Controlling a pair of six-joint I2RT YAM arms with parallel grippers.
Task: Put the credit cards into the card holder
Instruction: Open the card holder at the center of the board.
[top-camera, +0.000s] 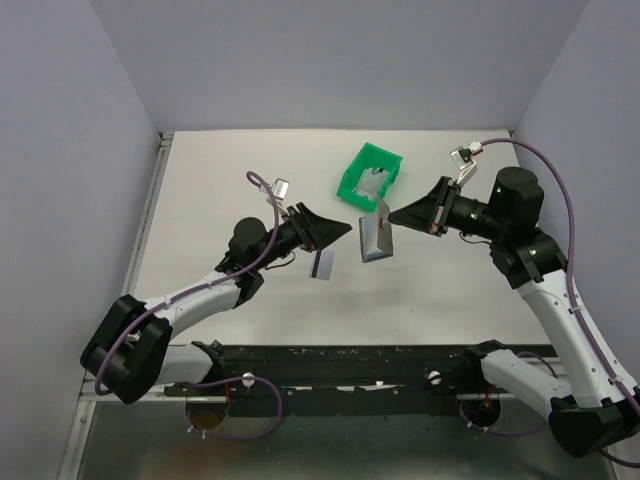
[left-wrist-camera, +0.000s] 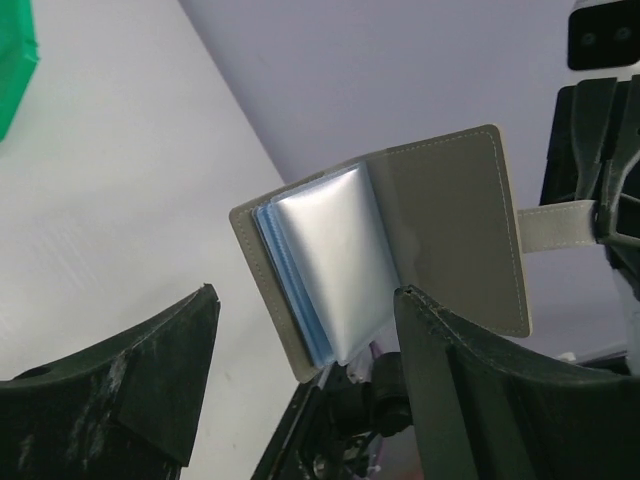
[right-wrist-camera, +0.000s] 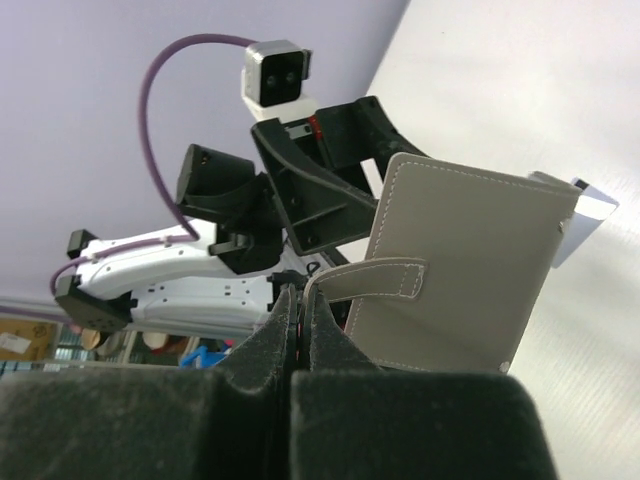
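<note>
While our right gripper (right-wrist-camera: 297, 305) clamped the card holder (right-wrist-camera: 465, 270), our left gripper (top-camera: 338, 228) gaped empty; one credit card (top-camera: 322, 264) waited outside.

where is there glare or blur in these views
left wrist: sheen on the card holder sleeves, left fingers slightly soft; right wrist: right gripper dark and soft up close; top external: evenly lit, sharp, no glare

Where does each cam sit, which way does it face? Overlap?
Top external: above, behind the bases, looking down on table; left hand, right hand show.
Left wrist: on left arm, facing the open card holder's inside; own fingers at bottom.
Right wrist: on right arm, facing its outside and the left arm; own fingers pinch its strap.
Shared: both wrists see the card holder, opposite faces.
</note>
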